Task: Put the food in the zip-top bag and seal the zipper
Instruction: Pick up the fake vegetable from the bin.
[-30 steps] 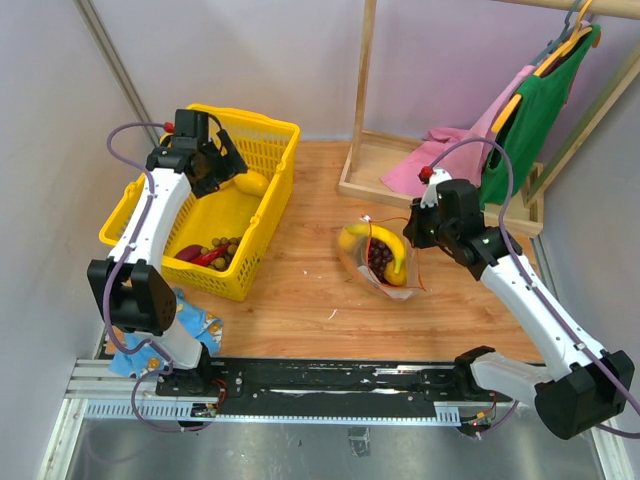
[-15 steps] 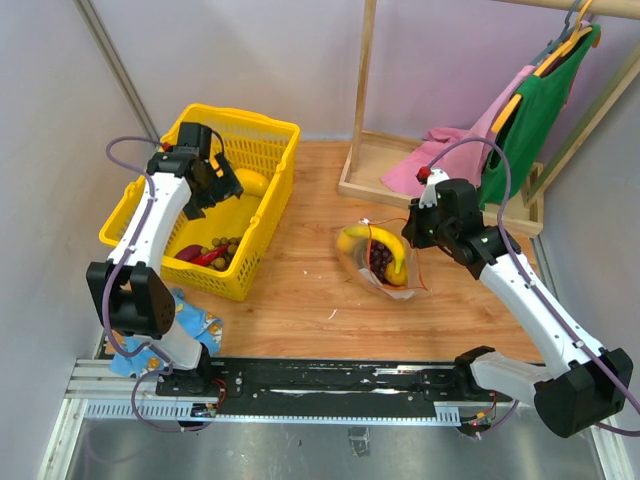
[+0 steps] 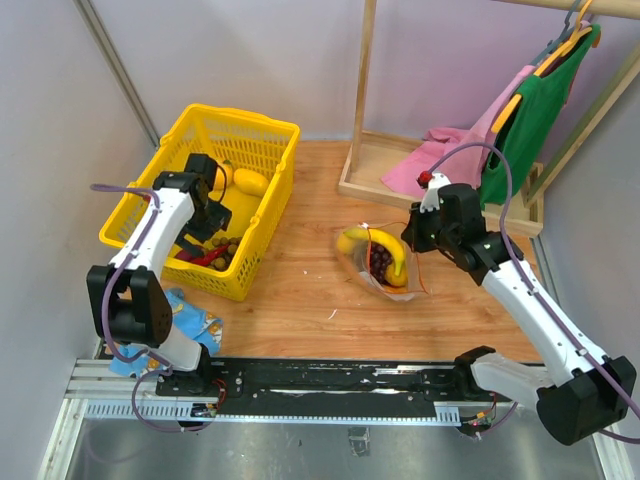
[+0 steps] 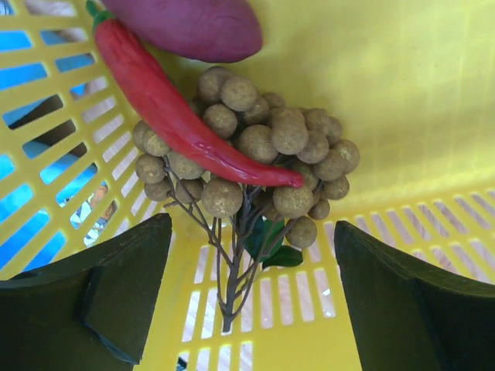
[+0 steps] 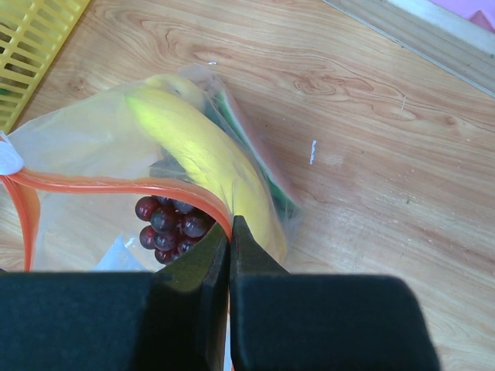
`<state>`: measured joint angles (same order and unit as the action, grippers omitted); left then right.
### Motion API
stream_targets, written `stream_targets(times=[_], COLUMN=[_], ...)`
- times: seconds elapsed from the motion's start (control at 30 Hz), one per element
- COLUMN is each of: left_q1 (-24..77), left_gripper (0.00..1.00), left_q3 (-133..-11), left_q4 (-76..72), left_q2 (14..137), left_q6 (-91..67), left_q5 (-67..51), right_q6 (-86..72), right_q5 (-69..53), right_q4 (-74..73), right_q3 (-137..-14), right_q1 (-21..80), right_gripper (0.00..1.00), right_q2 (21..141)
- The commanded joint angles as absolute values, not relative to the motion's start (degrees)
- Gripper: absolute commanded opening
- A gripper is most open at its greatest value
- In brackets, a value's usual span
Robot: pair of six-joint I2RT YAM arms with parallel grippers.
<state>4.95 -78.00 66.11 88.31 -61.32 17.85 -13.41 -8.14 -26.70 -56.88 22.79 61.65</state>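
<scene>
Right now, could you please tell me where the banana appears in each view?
Top external: banana at centre, inside the zip-top bag, right of the yellow basket.
Left wrist: not in it.
Right wrist: centre, inside the bag, behind the red zipper.
Shared landmark: the yellow basket, seen in all three.

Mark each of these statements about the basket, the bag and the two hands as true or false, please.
1. The left hand hangs open above the brown berry cluster in the yellow basket. True.
2. The red chili lies underneath that cluster. False: it lies across the top of it.
3. The right hand is shut on the red zipper of the zip-top bag. True.
4. The banana lies in the yellow basket. False: it is inside the zip-top bag.
5. Dark red grapes sit in the bag beside the banana. True.
</scene>
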Motion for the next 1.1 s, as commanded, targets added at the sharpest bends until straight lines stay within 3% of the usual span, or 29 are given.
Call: stream_targets(times=[0.0,0.17,0.47,0.73,0.97,1.07], left_q1=[4.58,4.3,1.87,1.14,1.14,1.14], left_gripper=[0.86,0.62,0.57,0.45,0.12,0.04], left_q3=[-74.4,-69.86,-66.26,-63.39,-65.14,-67.71], left_q4=[66.59,63.89,57.84,54.6,55.46,57.07], left_q2=[87.19,86.25,87.65,89.15,89.4,88.68], left_q6=[-72.5,-78.42,-79.5,-78.72,-76.2,-74.83], left_q5=[21.92,23.0,24.88,23.02,22.67,22.26], right_q6=[-12.85,-12.68,-12.48,-12.43,-12.46,-12.48], right_q5=[-9.05,-9.1,-8.97,-8.55,-8.02,-8.03], right_q4=[-24.6,-24.46,-24.13,-23.95,-23.91,-23.93], right_q3=[-55.59,-55.04,-54.61,-54.34,-54.41,-54.43], right_q1=[22.06,22.31,22.76,22.76,22.81,22.76], right_gripper=[0.02,0.02,0.02,0.02,0.02,0.02], right_q2=[59.84,59.28,59.19,59.33,59.57,59.68])
